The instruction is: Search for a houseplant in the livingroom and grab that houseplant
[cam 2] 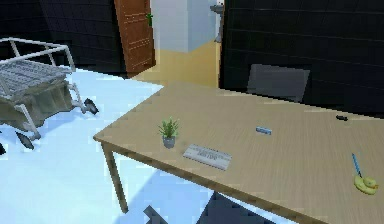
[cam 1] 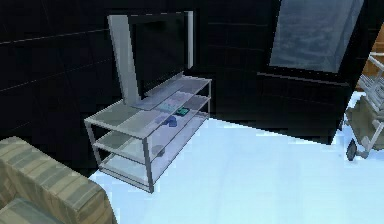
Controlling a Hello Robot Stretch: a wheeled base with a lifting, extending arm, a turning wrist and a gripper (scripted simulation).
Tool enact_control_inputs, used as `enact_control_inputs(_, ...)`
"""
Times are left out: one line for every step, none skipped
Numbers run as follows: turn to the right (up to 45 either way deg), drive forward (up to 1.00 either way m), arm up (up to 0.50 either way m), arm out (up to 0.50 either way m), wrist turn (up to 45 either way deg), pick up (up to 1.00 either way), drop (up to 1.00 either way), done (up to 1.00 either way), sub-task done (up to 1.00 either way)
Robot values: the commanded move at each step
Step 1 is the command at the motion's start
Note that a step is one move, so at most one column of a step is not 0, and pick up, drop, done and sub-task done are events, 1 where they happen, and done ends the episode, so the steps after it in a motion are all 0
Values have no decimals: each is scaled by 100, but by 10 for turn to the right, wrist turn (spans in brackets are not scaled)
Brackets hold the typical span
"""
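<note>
A wide wooden surface crosses the arm side view, standing on a pale floor before dark walls. At the left of that view stands a metal wheeled cart, with a brown door farther back and a dark chair at the surface's far edge. In the forward view a flat television stands on a tiered glass stand, with a striped sofa corner at lower left and a dark-framed window at upper right. On the surface lies a pale keyboard near the front edge. The houseplant, a small green tuft in a grey pot, stands upright just left of the keyboard, near the surface's front left corner. A yellow object with a blue stick sits at the far right. The gripper's state cannot be told.
</note>
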Motion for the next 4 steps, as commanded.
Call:
enact_control_inputs(0, 0, 32, 0, 0, 0, 0, 0, 0)
enact_control_inputs(0, 0, 0, 50, 0, 0, 0, 0, 0)
enact_control_inputs(0, 0, 0, 0, 450, 0, 0, 0, 0)
enact_control_inputs(0, 0, 0, 0, 450, 0, 0, 0, 0)
